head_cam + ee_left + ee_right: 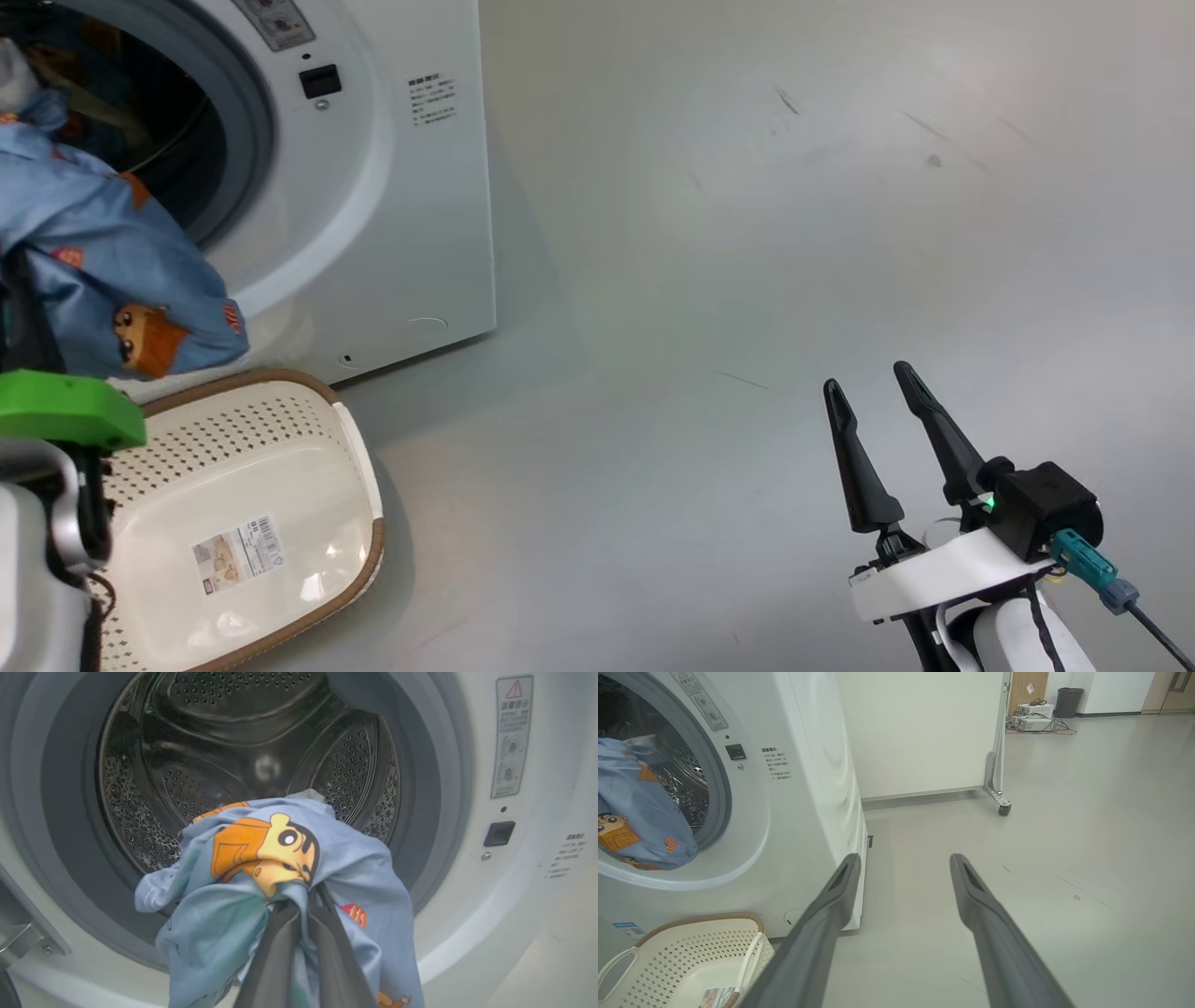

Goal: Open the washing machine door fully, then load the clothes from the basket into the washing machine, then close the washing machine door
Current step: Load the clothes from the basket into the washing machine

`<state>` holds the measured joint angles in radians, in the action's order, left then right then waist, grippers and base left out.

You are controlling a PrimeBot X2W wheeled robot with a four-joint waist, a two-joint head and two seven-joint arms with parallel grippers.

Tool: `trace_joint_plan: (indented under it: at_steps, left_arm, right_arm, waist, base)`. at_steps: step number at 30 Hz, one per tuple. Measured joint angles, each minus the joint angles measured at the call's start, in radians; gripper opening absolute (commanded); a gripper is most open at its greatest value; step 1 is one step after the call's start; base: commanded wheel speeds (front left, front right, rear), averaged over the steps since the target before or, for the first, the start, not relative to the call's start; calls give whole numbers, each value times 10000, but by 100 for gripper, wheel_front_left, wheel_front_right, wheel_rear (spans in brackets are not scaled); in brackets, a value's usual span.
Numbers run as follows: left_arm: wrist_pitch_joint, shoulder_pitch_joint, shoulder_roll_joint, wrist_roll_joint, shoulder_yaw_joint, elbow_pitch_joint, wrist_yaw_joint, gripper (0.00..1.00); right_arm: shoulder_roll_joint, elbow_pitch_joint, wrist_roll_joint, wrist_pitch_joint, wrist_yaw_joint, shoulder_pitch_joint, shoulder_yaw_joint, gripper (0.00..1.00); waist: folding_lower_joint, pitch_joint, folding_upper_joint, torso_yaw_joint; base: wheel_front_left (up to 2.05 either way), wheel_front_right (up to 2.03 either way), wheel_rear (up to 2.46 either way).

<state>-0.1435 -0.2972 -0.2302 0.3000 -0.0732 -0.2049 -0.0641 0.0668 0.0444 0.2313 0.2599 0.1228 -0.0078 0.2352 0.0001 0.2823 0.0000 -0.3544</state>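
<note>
The left end effector (pixel 310 898) is clenched on the clothes (pixel 261 849). Its two dark fingers are pressed together, and the light-blue fabric is pinched between them and hangs over them on both sides. The bundle is held right in front of the round opening of the washing machine (pixel 514 896), at the level of the grey gasket (pixel 430 788). Its upper part reaches in front of the perforated steel drum (pixel 224 756). An orange and yellow cartoon figure is printed on the side of the fabric that faces the left wrist camera.

In the head view the clothes (pixel 103 252) hang at the left edge, over the lower rim of the opening and above the basket (pixel 280 448). The basket stands on the floor (pixel 747 233) just in front of the machine (pixel 411 205). Its pale bottom shows a label sticker (pixel 238 553).

The right end effector (pixel 868 378) is released, with its fingers well apart and nothing between them. It hovers above the floor at the right, well apart from the machine and the basket. In the right wrist view the same end effector (pixel 904 858) points past the front corner of the machine (pixel 808 788). The clothes (pixel 635 807) are in the opening at the left of this view and the basket (pixel 691 947) is below them. A small black latch slot (pixel 499 833) sits on the white front, right of the opening.
</note>
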Motion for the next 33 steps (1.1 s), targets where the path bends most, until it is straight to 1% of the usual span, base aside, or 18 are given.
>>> trace_joint_plan:
  at_steps: [3, 4, 7, 12, 13, 17, 23, 29, 33]
  left_arm:
    - [228, -528, -428, 0, -272, -221, -27, 0]
    - [397, -904, -773, -19, -462, -382, -65, 0]
    - [650, -1485, -1312, -58, -660, -589, -65, 0]
    - [1014, -2463, -2027, -268, -825, -899, -65, 0]
    - [1014, -2463, -2027, -268, -825, -899, -65, 0]
    - [1283, -3451, -2284, -366, -675, -1147, -65, 0]
    - [1396, -4687, -2355, -548, -573, -1593, -84, 0]
    - [1356, -5426, -2658, -815, -591, -2336, -161, 0]
    - [1106, -5992, -2803, -930, -608, -2591, -169, 0]
  right_arm:
    - [-58, -2, 59, 0, 0, -157, 119, 100]
    - [-63, 4, 79, 0, -2, -262, 215, 100]
    - [-109, 19, 148, 0, 0, -333, 324, 100]
    - [-192, 65, 244, 0, 0, -392, 506, 100]
    - [-192, 65, 244, 0, 0, -392, 506, 100]
    - [-265, 58, 328, 0, 0, -410, 428, 100]
    - [-290, 19, 343, 0, 0, -505, 405, 100]
    - [-322, 6, 399, 0, 0, -749, 410, 100]
    - [-326, 44, 399, 0, 0, -804, 508, 100]
  waist:
    - [0, 312, 0, -285]
    - [1, 516, 0, -487]
    - [1, 818, 0, -805]
    - [1, 1352, 0, -1330]
    - [1, 1352, 0, -1330]
    - [1, 1849, 0, -1661]
    - [1, 2633, 0, -1966]
    - [2, 3286, 0, -2120]
    - [1, 3570, 0, -2171]
  base:
    - [0, 0, 0]
    - [0, 0, 0]
    - [0, 0, 0]
    - [0, 0, 0]
    - [0, 0, 0]
    - [0, 0, 0]
    - [0, 0, 0]
    - [0, 0, 0]
    - [0, 0, 0]
